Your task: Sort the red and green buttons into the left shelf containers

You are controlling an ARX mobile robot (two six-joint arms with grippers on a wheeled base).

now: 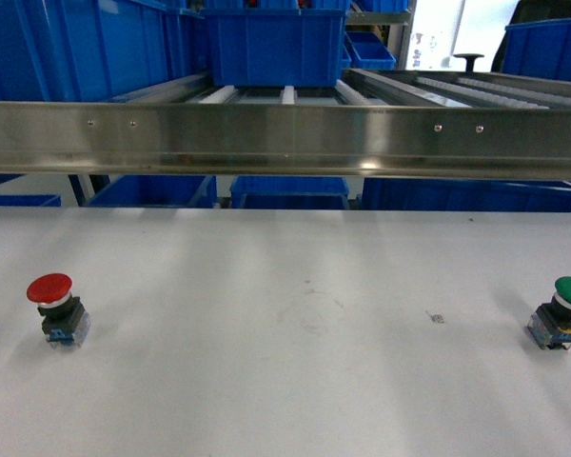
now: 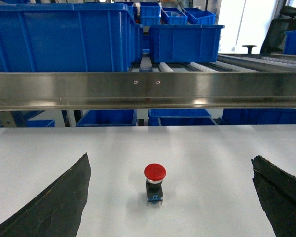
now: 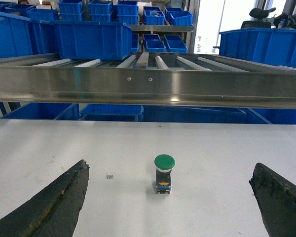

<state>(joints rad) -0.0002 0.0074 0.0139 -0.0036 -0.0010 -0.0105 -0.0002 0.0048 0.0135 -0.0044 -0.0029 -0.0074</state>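
Left gripper [image 2: 170, 197]: I see its jaws spread wide, holding nothing, touching nothing; the red button [image 2: 154, 184] stands between them at lower centre of the left wrist view.

Right gripper [image 3: 170, 197]: jaws likewise wide apart and empty, green button [image 3: 164, 174] between them at lower centre.

Buttons: both upright on the white surface [image 1: 285, 381], round caps on top, dark bases below. Head view puts red at far left, green [image 1: 561, 313] at far right, well apart.

Bins [image 1: 86, 48]: deep, blue, on the roller shelf [image 1: 285, 133], upper left.
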